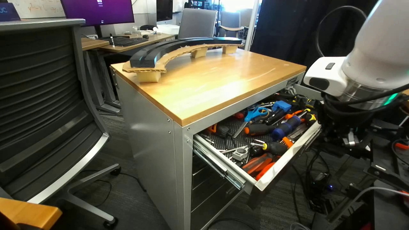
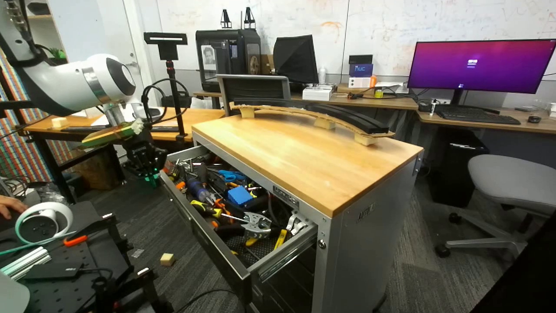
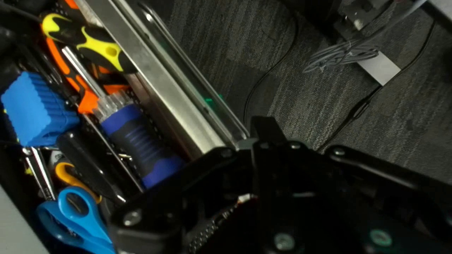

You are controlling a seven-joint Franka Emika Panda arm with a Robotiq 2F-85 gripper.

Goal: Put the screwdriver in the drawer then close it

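Note:
The drawer (image 1: 289, 156) is pulled well out of the cabinet and full of tools; its front lip also shows in an exterior view (image 2: 207, 226) and in the wrist view (image 3: 169, 84). The screwdriver (image 1: 276, 148), stubby and black with a yellow ring, lies on other tools inside the drawer near the front lip. I cannot make it out in the wrist view. My gripper (image 3: 265, 130) looks shut, with nothing visible between its fingers. It is just outside the drawer's front lip, over the floor, as an exterior view (image 2: 152, 174) shows. Whether it touches the lip is unclear.
The cabinet's wooden top (image 1: 220, 86) carries a curved black track (image 1: 188, 43) on cardboard and blocks. A dark equipment cart (image 2: 78, 265) stands in front of the drawer. Blue scissors (image 1: 255, 113) and a blue-handled driver (image 3: 141, 141) lie in the drawer. Cables cross the floor.

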